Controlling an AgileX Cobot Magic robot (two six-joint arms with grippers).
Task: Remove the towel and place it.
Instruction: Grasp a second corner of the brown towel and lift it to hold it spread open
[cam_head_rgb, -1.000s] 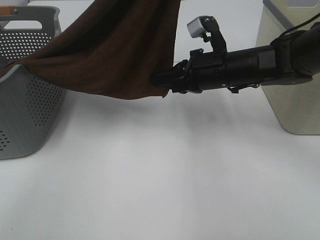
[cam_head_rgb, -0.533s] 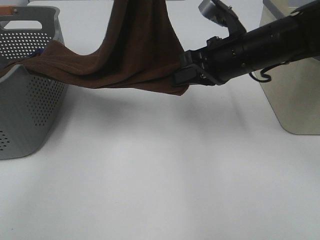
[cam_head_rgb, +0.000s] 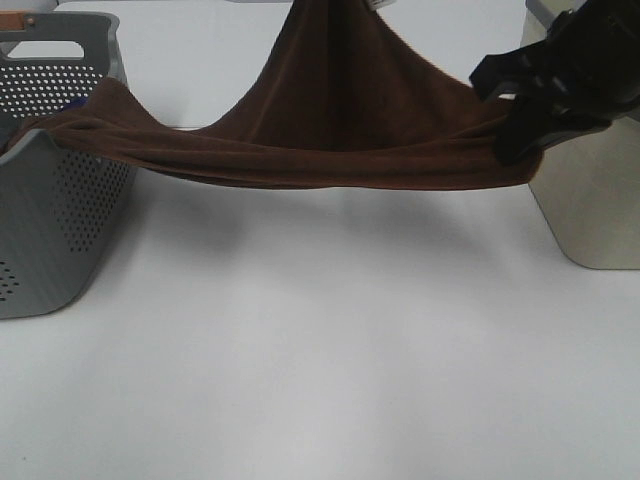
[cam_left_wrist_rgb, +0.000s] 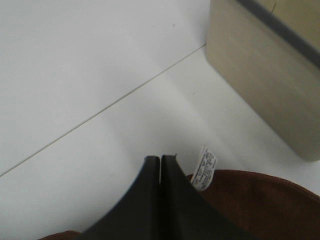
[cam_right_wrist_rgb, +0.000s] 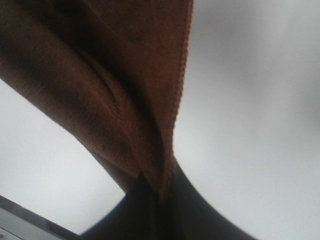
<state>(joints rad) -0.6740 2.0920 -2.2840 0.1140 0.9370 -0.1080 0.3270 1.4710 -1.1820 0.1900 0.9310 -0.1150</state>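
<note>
Exterior high: towel (cam_head_rgb: 340, 130) taut over table (cam_head_rgb: 320, 350); right end effector (cam_head_rgb: 515, 148) grips hem, left end effector (cam_left_wrist_rgb: 160, 159) clamps corner.

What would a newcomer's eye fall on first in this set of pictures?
The dark reddish-brown towel hangs in mid-air like a tent across the top of the exterior view, with one end draped over the rim of the grey perforated basket at the left. Its other end is pinched by the right gripper by the beige bin, and its peak runs up out of frame.
</note>
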